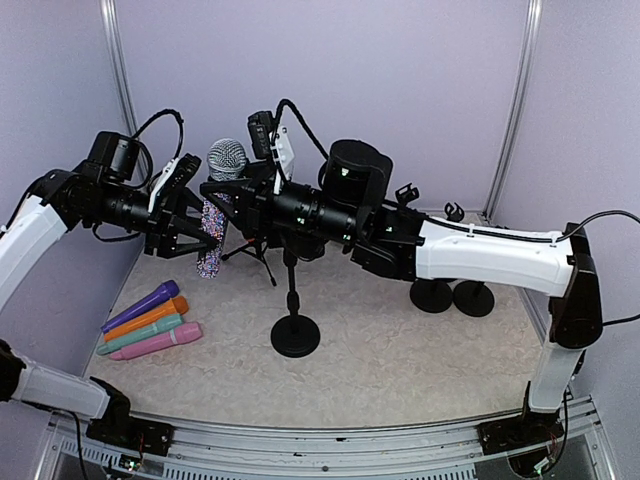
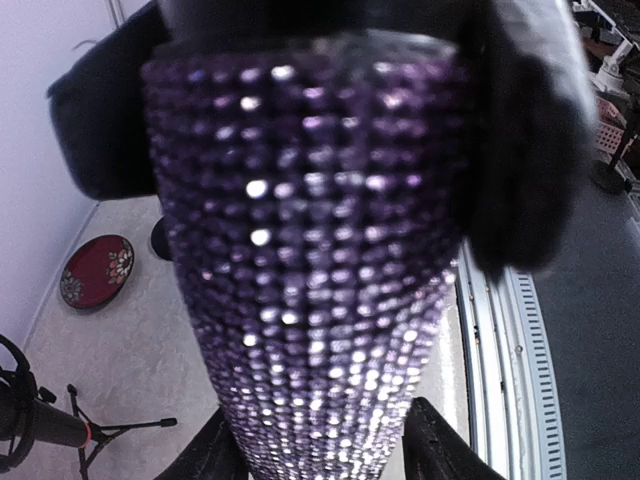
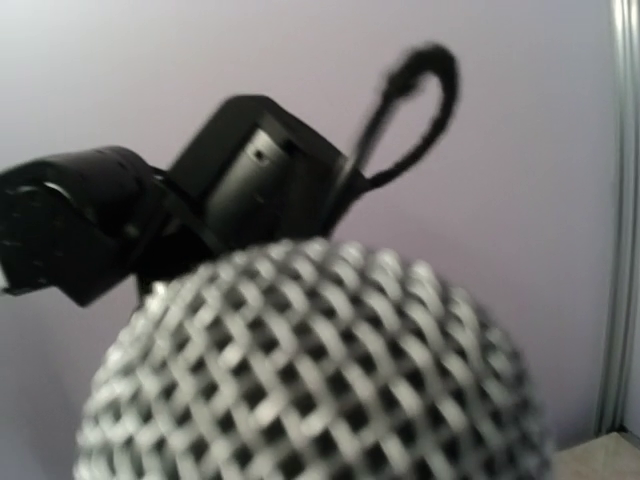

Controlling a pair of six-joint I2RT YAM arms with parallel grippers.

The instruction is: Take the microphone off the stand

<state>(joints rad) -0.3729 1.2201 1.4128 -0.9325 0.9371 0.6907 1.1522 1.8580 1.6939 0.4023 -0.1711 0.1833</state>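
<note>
**Both grippers on the mic, lift-off already done**

The mic (image 1: 211,245) is standing upright in the upper left of centre in the top view, mesh head up, glitter body hanging below. The stand (image 1: 295,335) is sitting at lower centre. Its top is hidden behind the right arm, but the mic's lower end is hanging in the air to the left of the pole, already free.

The right gripper (image 1: 215,188) is reaching across from the right and holding the mic just under the head. In the left wrist view its dark fingers (image 2: 520,150) are pressing on both sides of the upper body, so those jaws look clamped on the mic. The left gripper (image 1: 203,238) is coming at the lower body from the left. Its fingers (image 2: 215,455) are sitting on either side of the glitter taper, right against it, but I cannot tell whether they are biting.

To my eye the grasping step is under way. The next move calls for a firm pinch from the left jaws, then letting go with the right jaws.
</note>
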